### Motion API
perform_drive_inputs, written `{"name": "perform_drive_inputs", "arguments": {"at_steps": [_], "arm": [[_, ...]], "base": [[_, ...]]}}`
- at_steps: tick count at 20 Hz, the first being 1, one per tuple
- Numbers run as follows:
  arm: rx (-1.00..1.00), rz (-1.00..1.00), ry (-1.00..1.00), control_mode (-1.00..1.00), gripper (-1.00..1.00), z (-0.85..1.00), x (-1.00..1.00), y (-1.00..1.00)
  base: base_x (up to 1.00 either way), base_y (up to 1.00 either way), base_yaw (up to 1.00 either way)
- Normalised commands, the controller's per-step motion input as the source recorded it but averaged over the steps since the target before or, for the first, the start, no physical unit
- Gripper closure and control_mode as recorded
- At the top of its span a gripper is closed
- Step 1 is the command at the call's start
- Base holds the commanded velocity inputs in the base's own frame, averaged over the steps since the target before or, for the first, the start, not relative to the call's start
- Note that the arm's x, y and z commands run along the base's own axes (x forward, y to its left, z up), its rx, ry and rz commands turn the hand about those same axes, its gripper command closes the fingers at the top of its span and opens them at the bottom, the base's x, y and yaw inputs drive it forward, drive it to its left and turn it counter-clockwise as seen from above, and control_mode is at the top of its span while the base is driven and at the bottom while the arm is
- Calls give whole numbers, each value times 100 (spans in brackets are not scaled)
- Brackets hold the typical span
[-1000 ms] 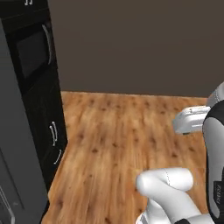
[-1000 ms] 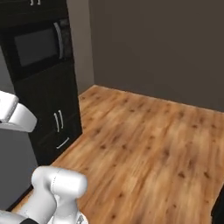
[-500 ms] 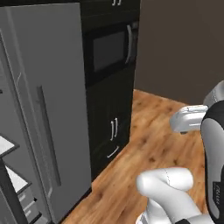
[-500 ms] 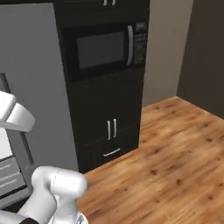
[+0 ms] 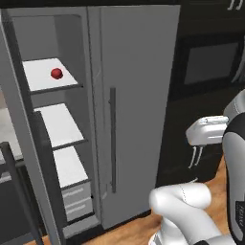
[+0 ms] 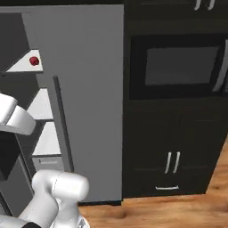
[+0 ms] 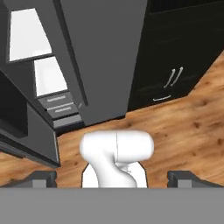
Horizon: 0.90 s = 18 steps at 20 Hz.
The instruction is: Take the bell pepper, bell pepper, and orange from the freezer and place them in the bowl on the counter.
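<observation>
My gripper (image 7: 112,177) fingers are spread; the small glossy red bell pepper (image 5: 56,73) sits at about their height on the tall grey freezer's (image 5: 62,143) top shelf, so I'd approach level.

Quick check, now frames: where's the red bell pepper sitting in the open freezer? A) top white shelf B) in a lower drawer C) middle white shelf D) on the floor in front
A: the bell pepper rests on the top white shelf of the open freezer, with the two white shelves below it bare; the right base view also shows it high up.
</observation>
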Motion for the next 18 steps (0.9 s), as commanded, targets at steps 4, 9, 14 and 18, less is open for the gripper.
{"name": "perform_drive_inputs", "arguments": {"at_steps": [4, 9, 14, 18], "arm": [[0, 0, 0, 100, -100, 0, 0, 0], [0, 0, 0, 100, -100, 0, 0, 0], [0, 0, 0, 100, -100, 0, 0, 0], [0, 0, 0, 100, -100, 0, 0, 0]], "base": [[76, -21, 73], [62, -52, 56], [26, -34, 26], [10, 11, 0]]}}
